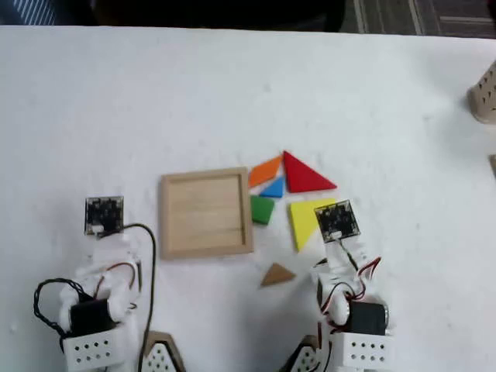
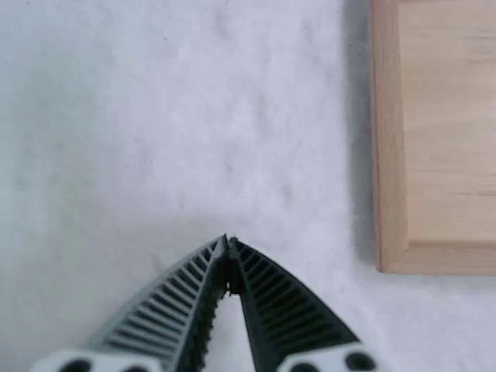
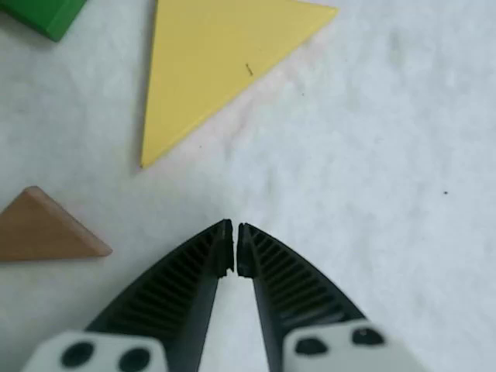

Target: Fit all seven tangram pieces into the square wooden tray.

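Tray (image 1: 166, 215) sits mid-table, with room to move on its left and far sides. I count 6 pcs, all right of it: orange (image 1: 265, 170), red (image 1: 304, 175), blue (image 1: 272, 188), green (image 1: 262, 209), yellow (image 1: 302, 223), wood triangle (image 1: 277, 274). L gripper (image 2: 227, 260) is pressed together near the tray's left rim. R gripper (image 3: 234, 248) is likewise pressed together, btwn yellow and wood triangle, touching neither.

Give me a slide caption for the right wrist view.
Right gripper shut above the white table, with the yellow triangle and wooden triangle lying nearby.

The right pincer (image 3: 235, 232) is resting tips together above the desk (image 3: 387, 155), pointing toward a yellow triangle (image 3: 209, 62); a brown triangle (image 3: 43, 232) and a green piece (image 3: 39, 15) are lying nearby.
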Controlling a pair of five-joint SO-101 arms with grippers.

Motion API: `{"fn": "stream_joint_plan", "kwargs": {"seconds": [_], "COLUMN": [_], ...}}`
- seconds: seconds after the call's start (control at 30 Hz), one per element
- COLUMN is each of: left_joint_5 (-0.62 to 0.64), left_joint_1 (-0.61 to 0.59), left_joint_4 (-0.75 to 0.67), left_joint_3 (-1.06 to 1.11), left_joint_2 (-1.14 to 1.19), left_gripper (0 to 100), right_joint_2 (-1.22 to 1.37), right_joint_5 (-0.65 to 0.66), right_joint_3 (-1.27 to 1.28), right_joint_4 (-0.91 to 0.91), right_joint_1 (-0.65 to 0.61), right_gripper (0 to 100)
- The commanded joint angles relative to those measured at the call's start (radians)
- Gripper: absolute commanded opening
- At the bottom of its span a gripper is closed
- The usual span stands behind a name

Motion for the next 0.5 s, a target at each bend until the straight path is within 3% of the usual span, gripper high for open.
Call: {"fn": "stream_joint_plan", "kwargs": {"seconds": [0.0, 0.33, 0.47], "left_joint_5": [-0.006, -0.006, -0.006], "left_joint_1": [-0.013, -0.012, -0.012], "left_joint_4": [0.008, 0.0, -0.074], "left_joint_3": [-0.006, -0.006, -0.035], "left_joint_2": [-0.018, -0.018, -0.018], "left_gripper": [2, 2, 2], "right_joint_2": [-0.013, -0.015, -0.021], "right_joint_5": [0.014, 0.008, 0.009], "right_joint_3": [0.009, 0.009, 0.009], "right_joint_4": [-0.008, -0.008, 0.007], "right_joint_1": [-0.004, -0.01, -0.01], "right_gripper": [1.9, 2.1, 2.1]}}
